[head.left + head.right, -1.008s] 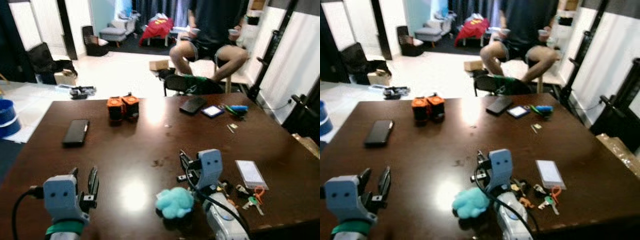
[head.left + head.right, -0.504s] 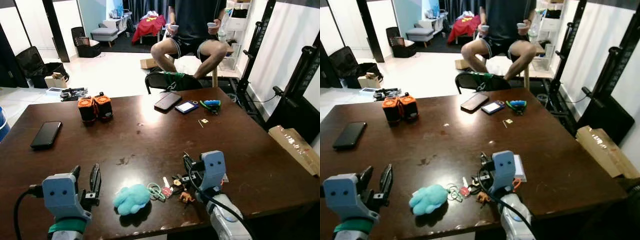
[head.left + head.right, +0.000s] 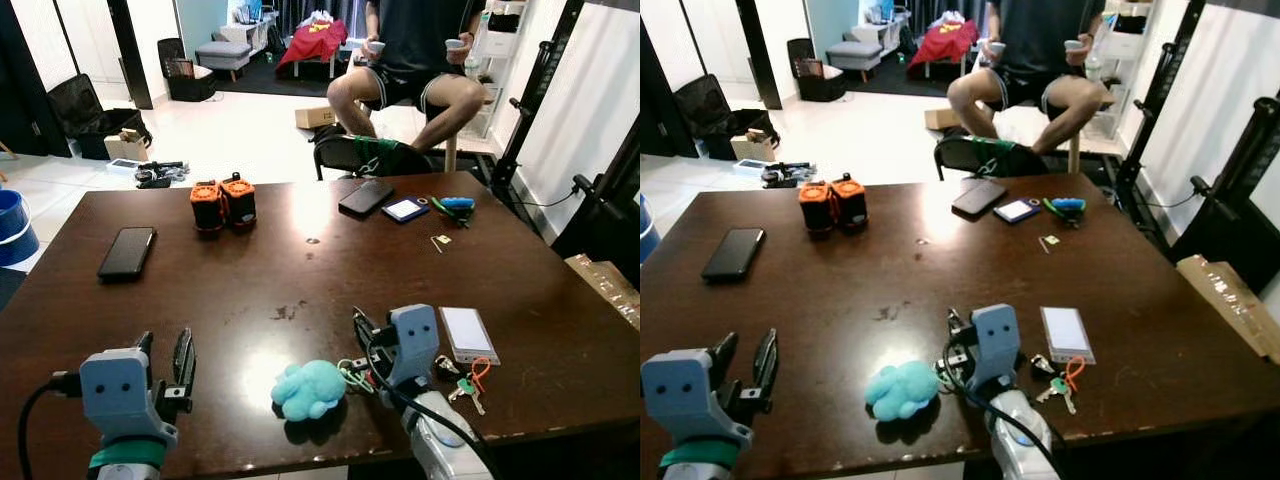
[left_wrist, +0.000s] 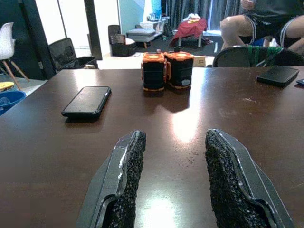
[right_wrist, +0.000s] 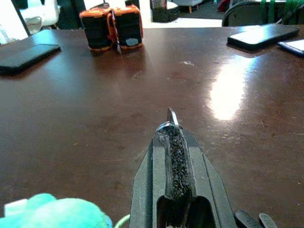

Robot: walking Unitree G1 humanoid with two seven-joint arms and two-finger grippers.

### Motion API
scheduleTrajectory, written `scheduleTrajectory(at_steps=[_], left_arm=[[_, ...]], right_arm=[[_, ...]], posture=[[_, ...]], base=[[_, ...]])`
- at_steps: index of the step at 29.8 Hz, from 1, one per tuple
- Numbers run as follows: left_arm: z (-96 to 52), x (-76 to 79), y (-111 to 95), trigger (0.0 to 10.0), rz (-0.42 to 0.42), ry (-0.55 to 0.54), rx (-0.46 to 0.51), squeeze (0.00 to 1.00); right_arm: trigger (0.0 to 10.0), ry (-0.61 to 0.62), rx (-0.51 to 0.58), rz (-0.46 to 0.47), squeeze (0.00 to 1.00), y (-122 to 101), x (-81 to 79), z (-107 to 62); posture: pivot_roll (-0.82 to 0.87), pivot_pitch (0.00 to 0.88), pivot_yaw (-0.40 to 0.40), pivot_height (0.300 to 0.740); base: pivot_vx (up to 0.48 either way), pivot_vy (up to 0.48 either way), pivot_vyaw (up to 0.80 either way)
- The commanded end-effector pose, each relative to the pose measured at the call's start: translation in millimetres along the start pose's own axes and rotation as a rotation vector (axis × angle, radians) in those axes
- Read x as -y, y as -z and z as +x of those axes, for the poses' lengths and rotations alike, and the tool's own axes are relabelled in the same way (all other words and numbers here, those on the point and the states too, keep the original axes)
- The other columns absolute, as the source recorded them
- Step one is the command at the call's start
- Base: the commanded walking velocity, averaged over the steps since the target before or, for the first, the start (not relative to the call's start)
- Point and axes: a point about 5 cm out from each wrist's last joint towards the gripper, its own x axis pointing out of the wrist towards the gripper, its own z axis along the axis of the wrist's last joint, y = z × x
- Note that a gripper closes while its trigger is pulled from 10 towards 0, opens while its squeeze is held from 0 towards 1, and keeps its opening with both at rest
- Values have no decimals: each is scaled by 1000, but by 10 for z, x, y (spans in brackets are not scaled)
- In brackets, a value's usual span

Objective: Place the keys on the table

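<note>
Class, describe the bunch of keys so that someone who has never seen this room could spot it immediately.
Start at the dark brown table and go to its near edge, on the robot's right. There, just right of the right gripper and below a white card, lie the keys. They are small metal pieces with an orange loop, unlike the fluffy turquoise toy further left.

Nothing is showing any legible writing — no words, brand marks, numbers or signs are standing out on any surface in these views. The white card [image 3: 468, 332] lying near the table's right edge is looking blank at this sharpness, and the small blue-framed card [image 3: 405, 209] at the far side is too small to read. The pale patch on the orange-and-black blocks [image 4: 166, 69] is appearing only as a blur in the left wrist view — whether it is carrying print cannot be told.
</note>
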Motion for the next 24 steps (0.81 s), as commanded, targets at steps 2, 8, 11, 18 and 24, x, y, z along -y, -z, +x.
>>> scheduleTrajectory(at_steps=[2,8,11,18,24], left_arm=[[-21,-1,43,10000,6,10,-21,0],[-32,27,43,10000,-3,38,-22,0],[-41,47,37,10000,-14,55,-20,0],[-64,120,9,10000,-51,122,-10,0],[-92,166,11,10000,-51,170,-17,0]], right_arm=[[10000,14,-23,-15,0,31,42,1],[10000,-130,-155,-101,0,123,59,28],[10000,-184,-161,-128,0,104,52,16],[10000,-329,-158,-136,0,22,3,-52],[10000,-509,-210,-186,0,6,-48,-158]], posture=[[-145,0,95,740],[-148,0,95,740],[-148,0,94,740],[-147,0,94,740],[-146,0,96,740]], base=[[0,0,0],[0,0,0],[0,0,0],[0,0,0],[0,0,0]])
